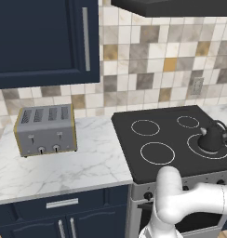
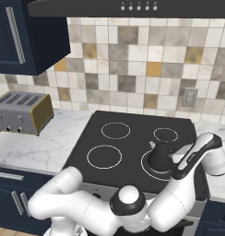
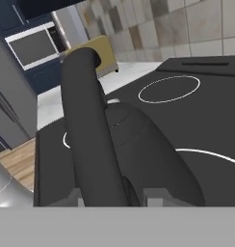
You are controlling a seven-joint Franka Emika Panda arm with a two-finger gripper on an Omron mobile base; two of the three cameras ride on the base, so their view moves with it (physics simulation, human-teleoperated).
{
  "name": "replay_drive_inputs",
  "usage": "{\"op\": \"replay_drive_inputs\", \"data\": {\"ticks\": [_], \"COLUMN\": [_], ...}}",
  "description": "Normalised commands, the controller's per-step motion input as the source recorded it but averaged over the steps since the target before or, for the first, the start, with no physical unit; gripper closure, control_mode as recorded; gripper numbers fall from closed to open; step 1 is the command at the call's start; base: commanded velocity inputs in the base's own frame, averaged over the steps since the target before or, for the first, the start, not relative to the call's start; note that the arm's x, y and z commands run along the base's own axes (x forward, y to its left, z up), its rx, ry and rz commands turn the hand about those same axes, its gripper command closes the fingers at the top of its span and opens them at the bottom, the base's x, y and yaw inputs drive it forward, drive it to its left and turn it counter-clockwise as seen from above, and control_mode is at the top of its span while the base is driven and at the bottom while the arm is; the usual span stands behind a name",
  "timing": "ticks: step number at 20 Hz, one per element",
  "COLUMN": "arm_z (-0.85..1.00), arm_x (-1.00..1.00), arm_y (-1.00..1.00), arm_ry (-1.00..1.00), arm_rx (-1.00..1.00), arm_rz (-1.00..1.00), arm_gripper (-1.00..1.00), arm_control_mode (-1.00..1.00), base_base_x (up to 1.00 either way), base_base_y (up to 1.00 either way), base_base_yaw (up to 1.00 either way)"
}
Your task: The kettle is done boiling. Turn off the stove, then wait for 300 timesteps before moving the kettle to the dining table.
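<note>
The dark rounded kettle (image 1: 210, 138) (image 2: 160, 156) stands on the front right burner of the black glass stove (image 1: 129, 153) (image 2: 133, 144). My gripper (image 2: 175, 162) reaches it from the right, low over the cooktop. In the hand view the kettle's thick black handle (image 3: 88, 135) arches up from between the two fingertips, with the kettle's body (image 3: 153, 154) just behind it. My gripper (image 3: 114, 198) is shut on that handle. The kettle's base rests on the burner ring. The dining table is out of view.
A grey four-slot toaster (image 1: 45, 130) (image 2: 22, 112) sits on the marble counter (image 1: 87, 162) left of the stove. Navy wall cabinets (image 1: 41, 42) and a range hood (image 2: 133, 7) hang above. A wall outlet (image 2: 190, 97) is set in the tiled backsplash.
</note>
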Motion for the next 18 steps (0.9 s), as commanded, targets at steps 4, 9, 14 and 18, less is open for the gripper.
{"op": "replay_drive_inputs", "data": {"ticks": [4,9,14,18], "arm_z": [0.27,0.25,0.28,0.28], "arm_x": [-0.16,-0.16,-0.20,-0.26], "arm_y": [0.00,0.00,0.00,0.04], "arm_ry": [0.00,0.00,0.00,0.00], "arm_rx": [0.04,0.01,0.00,0.00], "arm_rz": [-0.03,-0.04,-0.05,-0.07], "arm_gripper": [1.00,1.00,1.00,1.00], "arm_control_mode": [-1.00,-1.00,-1.00,-1.00], "base_base_x": [0.00,0.00,0.00,0.00], "base_base_y": [0.00,0.00,0.00,0.00], "base_base_yaw": [0.00,0.00,0.00,0.00]}}
